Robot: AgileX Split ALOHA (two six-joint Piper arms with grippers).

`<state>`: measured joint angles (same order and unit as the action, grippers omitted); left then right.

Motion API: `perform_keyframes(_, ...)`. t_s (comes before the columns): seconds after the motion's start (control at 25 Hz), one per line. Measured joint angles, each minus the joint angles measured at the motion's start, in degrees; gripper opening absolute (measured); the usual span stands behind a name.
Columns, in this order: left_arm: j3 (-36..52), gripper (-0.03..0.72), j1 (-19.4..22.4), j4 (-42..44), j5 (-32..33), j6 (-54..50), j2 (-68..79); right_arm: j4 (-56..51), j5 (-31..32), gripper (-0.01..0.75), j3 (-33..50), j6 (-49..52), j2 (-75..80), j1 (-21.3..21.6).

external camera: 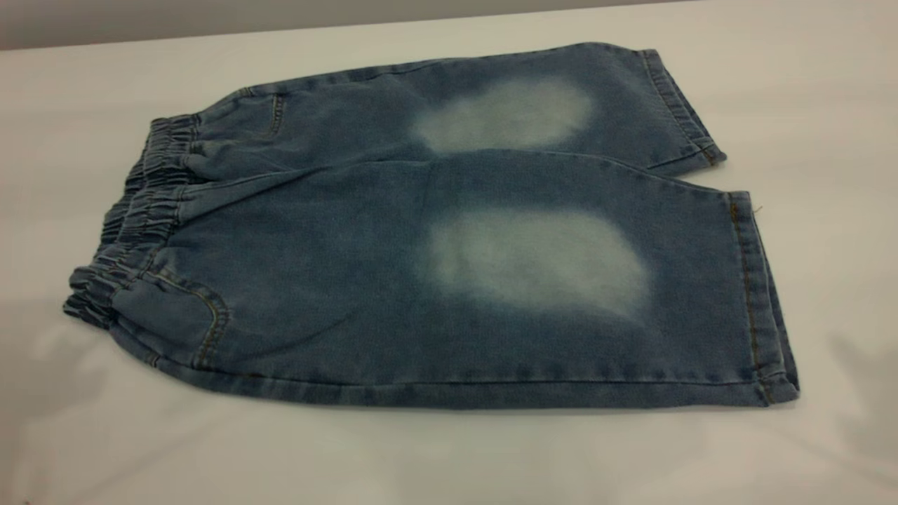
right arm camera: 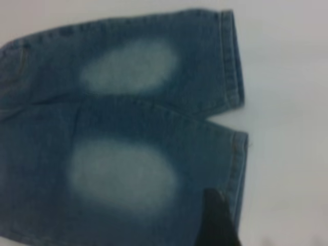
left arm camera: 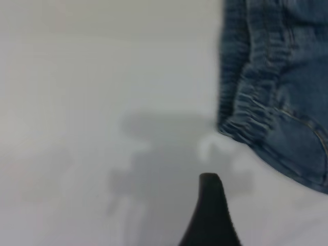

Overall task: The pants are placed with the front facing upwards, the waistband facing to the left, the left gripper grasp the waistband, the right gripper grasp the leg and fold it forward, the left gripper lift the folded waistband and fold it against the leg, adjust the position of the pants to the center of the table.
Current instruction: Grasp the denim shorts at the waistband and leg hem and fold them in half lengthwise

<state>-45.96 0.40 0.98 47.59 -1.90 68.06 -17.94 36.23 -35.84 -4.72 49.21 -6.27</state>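
Exterior view: the pants (external camera: 435, 280) lie flat, unfolded, on the tabletop (external camera: 807, 105), waistband (external camera: 133, 224) leftward. Left gripper (left arm camera: 210, 215) hovers beside the waistband, right gripper (right arm camera: 218, 220) above a leg hem (grip on either, can't tell).

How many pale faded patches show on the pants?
2. One patch lies on the far leg, the other patch on the near leg. The underside is hidden, so more may exist.

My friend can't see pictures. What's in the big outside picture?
Blue denim pants lie flat on a white table, unfolded. The gathered waistband is at the left and both legs point right, each with a pale faded patch. No robot arms show.
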Motion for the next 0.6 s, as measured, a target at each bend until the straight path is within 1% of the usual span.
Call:
perform_keyframes(0.16,-3.36,0.499,0.34,-7.06,-0.03,6.76,6.05,-0.12,-1.39,0.408,0.00,-0.50,3.68,0.00)
perform_keyframes(0.28,-6.91,0.499,2.81,-8.40,1.88,9.11,6.47,-0.22,-2.25,0.408,0.00,-1.06,5.36,0.00)
perform_keyframes(0.36,-8.88,0.499,5.36,-8.61,2.18,9.07,6.41,-0.29,-2.12,0.408,0.00,-1.06,5.79,0.00)
perform_keyframes(0.48,-10.24,0.499,10.67,-11.16,1.17,8.94,6.55,-0.29,-2.34,0.408,0.00,-1.58,5.87,0.00)
perform_keyframes(0.6,-10.24,0.498,17.49,-15.55,1.46,9.00,8.34,-0.29,-3.24,0.408,0.00,-1.64,5.87,0.00)
